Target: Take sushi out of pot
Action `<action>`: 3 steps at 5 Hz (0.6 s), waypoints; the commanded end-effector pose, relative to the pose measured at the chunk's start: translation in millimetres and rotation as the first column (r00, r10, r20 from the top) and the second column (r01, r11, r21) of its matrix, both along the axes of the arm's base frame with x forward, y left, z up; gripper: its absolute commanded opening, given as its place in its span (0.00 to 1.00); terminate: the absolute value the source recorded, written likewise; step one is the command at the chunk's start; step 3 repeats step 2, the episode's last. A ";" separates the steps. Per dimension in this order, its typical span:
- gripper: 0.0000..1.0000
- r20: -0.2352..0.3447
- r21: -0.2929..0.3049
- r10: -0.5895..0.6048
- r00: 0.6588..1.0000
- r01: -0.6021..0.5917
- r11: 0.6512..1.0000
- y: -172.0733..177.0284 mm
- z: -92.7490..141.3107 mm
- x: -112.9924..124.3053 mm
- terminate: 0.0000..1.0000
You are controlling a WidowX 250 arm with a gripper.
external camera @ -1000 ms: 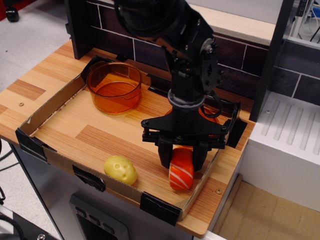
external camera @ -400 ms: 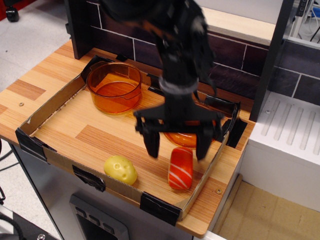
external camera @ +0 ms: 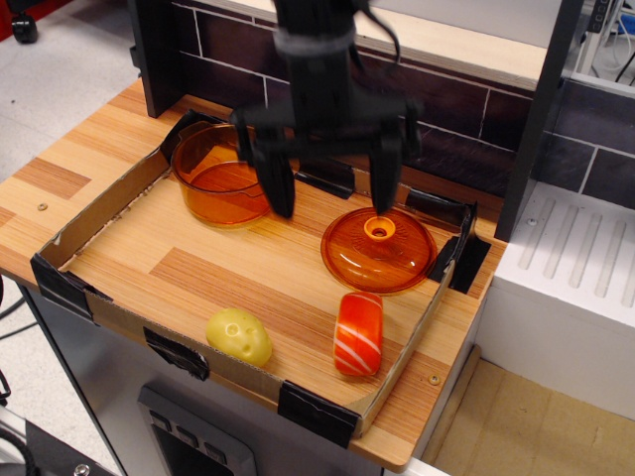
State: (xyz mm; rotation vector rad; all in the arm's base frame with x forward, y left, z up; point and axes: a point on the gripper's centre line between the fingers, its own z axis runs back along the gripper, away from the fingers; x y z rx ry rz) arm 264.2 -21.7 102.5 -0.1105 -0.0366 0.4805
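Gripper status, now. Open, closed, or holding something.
Gripper: open, fingers spread wide, holding nothing. The sushi lies on the tray floor, outside the pot.

This looks like a robotics lab fitted out as a play kitchen. The wooden surface (external camera: pixel 89 169) is a small toy counter with a dark brick-pattern backsplash (external camera: pixel 466 109) along its far edge and a pale shelf above it. A low cardboard tray (external camera: pixel 119 203) with black tape at its corners is fixed on the surface as a work area. Toy food lies near its front edge: a plastic sushi (external camera: pixel 359 333) and a yellow potato-like toy (external camera: pixel 239 336). To the right stands a white ribbed drainer (external camera: pixel 580 253), and plain grey flooring shows at the upper left.
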 end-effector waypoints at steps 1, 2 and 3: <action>1.00 0.075 0.013 0.010 0.997 -0.011 1.000 26.6 30.2 9.5 0.00; 1.00 0.075 0.013 0.010 0.997 -0.011 1.000 26.6 30.2 9.5 1.00; 1.00 0.075 0.013 0.010 0.997 -0.011 1.000 26.6 30.2 9.5 1.00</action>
